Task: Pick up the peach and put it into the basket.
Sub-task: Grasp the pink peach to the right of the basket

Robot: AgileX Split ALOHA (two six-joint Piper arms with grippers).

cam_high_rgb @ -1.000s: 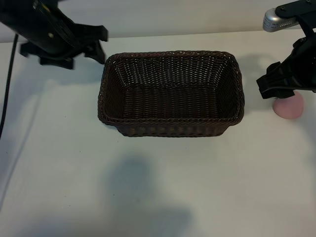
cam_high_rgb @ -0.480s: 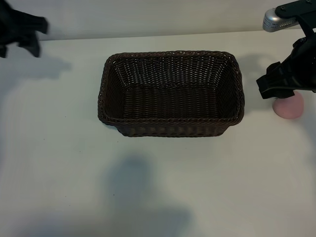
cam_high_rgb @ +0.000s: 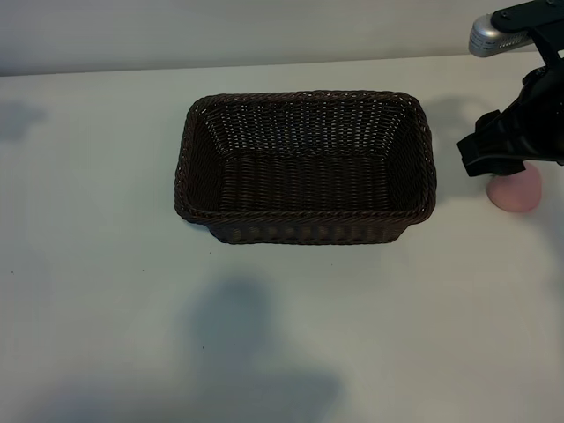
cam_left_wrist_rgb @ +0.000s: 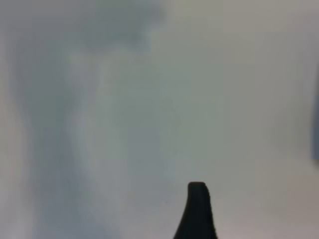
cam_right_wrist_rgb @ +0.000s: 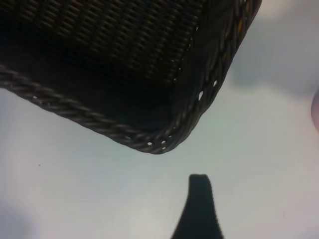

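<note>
**Peach pick, R arm over fruit, L arm out of the overhead shot**

R gripper [cam_high_rgb: 493, 157]: sits at the far right of the counter [cam_high_rgb: 106, 291], pointing steeply down. Jaws apart, nothing between them. Own wrist view shows one dark fingertip [cam_right_wrist_rgb: 199, 199] over bare counter, not touching anything.

Peach [cam_high_rgb: 517, 194]: pale pink, resting on the counter directly under and just outboard of the R jaws. Exterior view: upper part of the fruit is covered by the black gripper body and only the lower rounded half shows. Contact betw. jaws and fruit can't be told from this angle. R wrist view: only a thin pink sliver [cam_right_wrist_rgb: 316, 112] at the frame edge, off to one side of the fingertip, so the fruit isn't between the jaws.

Basket [cam_high_rgb: 304, 214]: dark brown wicker, rect. w/ rounded corners and braided rim, upright in the mid counter. It lies inboard of the R jaws, near but apart from them, w/ a strip of bare counter between. Interior holds nothing visible. R wrist view: one rounded corner [cam_right_wrist_rgb: 159, 145] lies just ahead of the fingertip, no contact.

L gripper [cam_left_wrist_rgb: 197, 211]: not in the exterior view. Own wrist view gives only a dark sliver of it over blurred pale counter w/ soft grey shadow. State of L jaws: cannot tell. Neither peach nor basket is in that view.

Soft grey shadow [cam_high_rgb: 251, 339] on the near counter, well away from the R jaws
</note>
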